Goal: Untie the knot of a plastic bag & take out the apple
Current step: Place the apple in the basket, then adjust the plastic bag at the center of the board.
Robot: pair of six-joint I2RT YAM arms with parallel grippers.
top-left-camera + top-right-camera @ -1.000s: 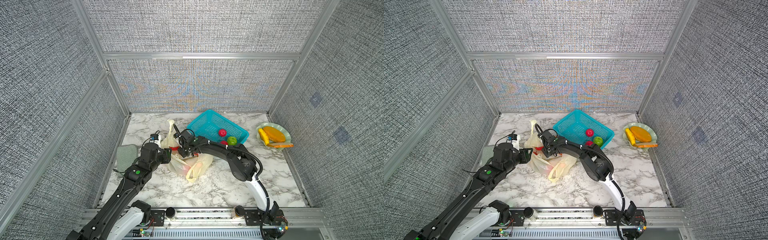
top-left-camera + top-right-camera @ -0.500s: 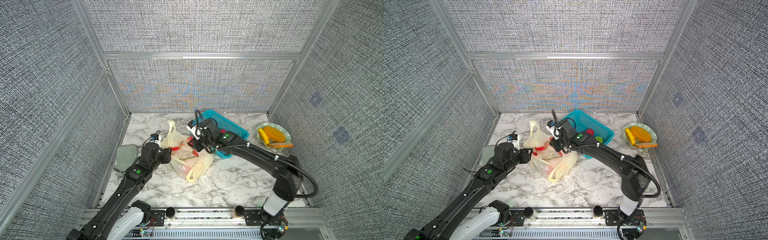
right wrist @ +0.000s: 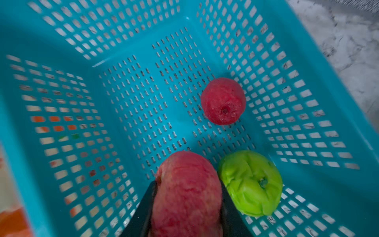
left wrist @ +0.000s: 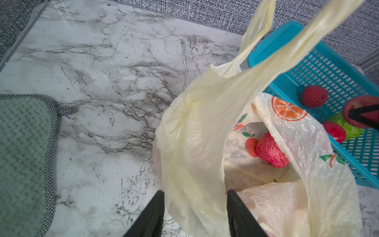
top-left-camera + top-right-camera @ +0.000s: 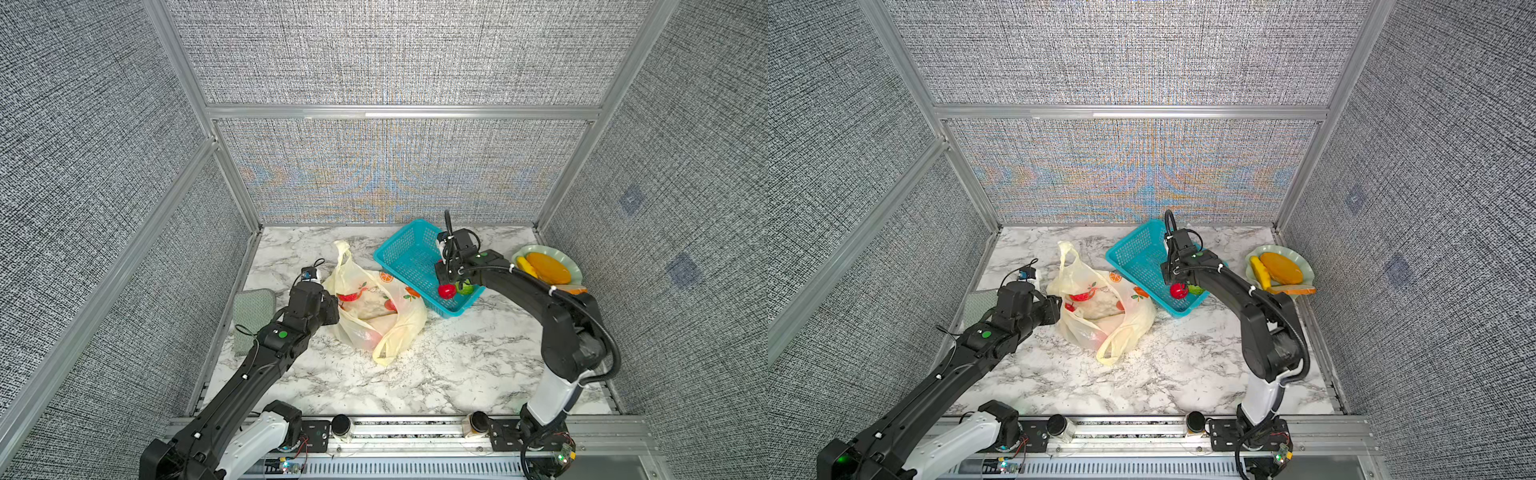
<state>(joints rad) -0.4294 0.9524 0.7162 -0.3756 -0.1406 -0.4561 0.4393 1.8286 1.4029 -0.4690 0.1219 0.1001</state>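
Left pincer (image 4: 195, 191): jaws part-open astride the near wall of the plastic bag (image 5: 409, 322); a firm clamp cannot be confirmed. The bag lies mouth-open, left of centre on the counter (image 5: 457, 365), just beside the teal basket (image 5: 409, 257). Right pincer (image 3: 187, 185) grips the red apple (image 3: 184, 207) over the basket interior.

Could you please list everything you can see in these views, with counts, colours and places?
plastic bag: one, pale yellow with fruit prints, mid-table, open, handles loose
basket: one, teal, beside the bag on its right
apple: one, red, held well above the basket floor
loose red fruit: at least one, in the basket
green fruit: one, in the basket
wrinkled fruit: one, pink-red, inside the bag
cloth: one, green, table's left edge
plate: one, pale green, right edge, holding yellow and orange food
table: one, white marble
left gripper: black, fingers straddling the bag's edge, grip unclear
right gripper: black, shut on the apple
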